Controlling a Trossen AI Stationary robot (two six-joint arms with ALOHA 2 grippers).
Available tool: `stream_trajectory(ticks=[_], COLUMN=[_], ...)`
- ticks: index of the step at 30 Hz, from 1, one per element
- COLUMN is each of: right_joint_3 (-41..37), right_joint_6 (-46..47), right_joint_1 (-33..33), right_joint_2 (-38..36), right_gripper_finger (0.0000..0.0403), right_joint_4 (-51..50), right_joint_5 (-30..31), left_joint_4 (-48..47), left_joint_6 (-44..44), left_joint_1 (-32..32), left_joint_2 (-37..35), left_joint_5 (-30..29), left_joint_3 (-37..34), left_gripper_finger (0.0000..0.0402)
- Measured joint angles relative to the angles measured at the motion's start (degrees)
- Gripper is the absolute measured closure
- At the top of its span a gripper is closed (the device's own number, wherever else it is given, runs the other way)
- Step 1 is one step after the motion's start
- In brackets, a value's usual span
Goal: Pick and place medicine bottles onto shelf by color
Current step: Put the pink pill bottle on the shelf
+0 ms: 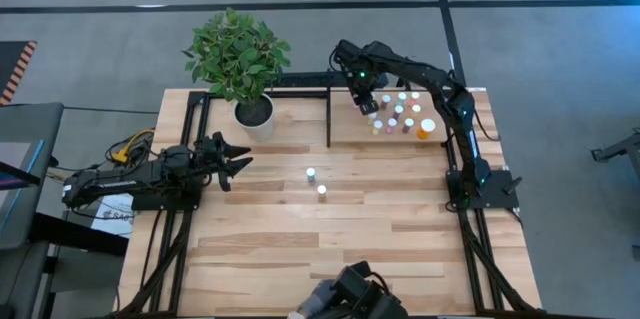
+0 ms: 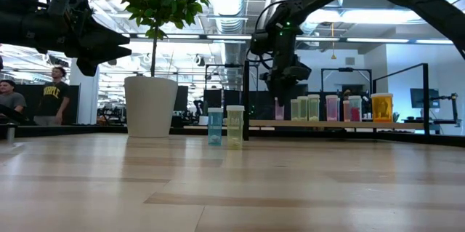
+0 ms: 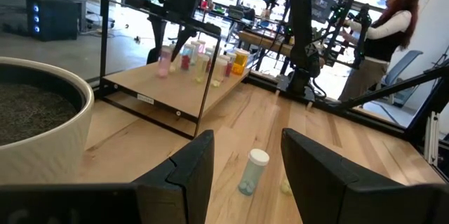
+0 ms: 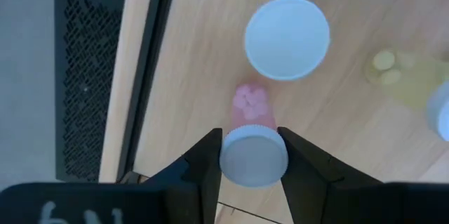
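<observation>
Between right jaws (wrist view): pink bottle

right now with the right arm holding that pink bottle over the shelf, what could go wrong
1. The right gripper grips the pink bottle just under its cap, right beside another white-capped bottle; setting it down may nudge that neighbour.
2. The shelf is already crowded with bottles, so one bump could topple several.
3. Two bottles remain mid-table, near the left gripper.

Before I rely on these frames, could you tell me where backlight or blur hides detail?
Low view: bright windows behind silhouette both arms, and the near tabletop blurs. Right wrist view: the pink bottle in the right gripper looks soft, its cap close to the lens. High view: evenly lit.
</observation>
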Motion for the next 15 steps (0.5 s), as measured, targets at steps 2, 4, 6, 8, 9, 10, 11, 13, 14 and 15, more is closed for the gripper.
stream_trajectory(ticks=[2, 4, 6, 8, 9, 10, 11, 13, 14, 15], right_joint_3=[0.0, 0.0, 0.0, 0.0, 0.0, 0.0, 0.0, 0.0, 0.0, 0.0], right_joint_6=[0.0, 0.0, 0.0, 0.0, 0.0, 0.0, 0.0, 0.0, 0.0, 0.0], right_joint_1=[0.0, 0.1, 0.5, 0.6, 0.7, 0.9, 0.9, 0.9, 0.9, 0.8], right_joint_2=[0.0, 0.0, 0.0, 0.0, 0.0, 0.0, 0.0, 0.0, 0.0, 0.0], right_gripper_finger=[0.0254, 0.0252, 0.0249, 0.0245, 0.0243, 0.024, 0.0237, 0.0232, 0.0229, 0.0226], right_joint_4=[0.0, 0.0, 0.0, 0.0, 0.1, 0.1, 0.2, 0.2, 0.2, 0.2], right_joint_5=[0.0, 0.0, -0.2, -0.2, -0.2, -0.2, -0.2, -0.2, -0.2, -0.2], left_joint_4=[0.0, 0.0, 0.0, 0.0, 0.0, 0.0, 0.0, 0.0, 0.0, 0.0], left_joint_6=[0.0, 0.0, 0.0, 0.0, 0.0, 0.0, 0.0, 0.0, 0.0, 0.0], left_joint_1=[0.0, 0.0, 0.0, 0.0, 0.0, 0.0, 0.0, 0.0, 0.0, 0.0], left_joint_2=[0.0, 0.0, 0.0, 0.0, 0.0, 0.0, 0.0, 0.0, 0.0, 0.0], left_joint_5=[0.0, 0.0, 0.0, 0.0, 0.0, 0.0, 0.0, 0.0, 0.0, 0.0], left_joint_3=[0.0, 0.0, 0.0, 0.0, 0.0, 0.0, 0.0, 0.0, 0.0, 0.0], left_gripper_finger=[0.0248, 0.0248, 0.0248, 0.0248, 0.0248, 0.0248, 0.0248, 0.0248, 0.0248, 0.0248])
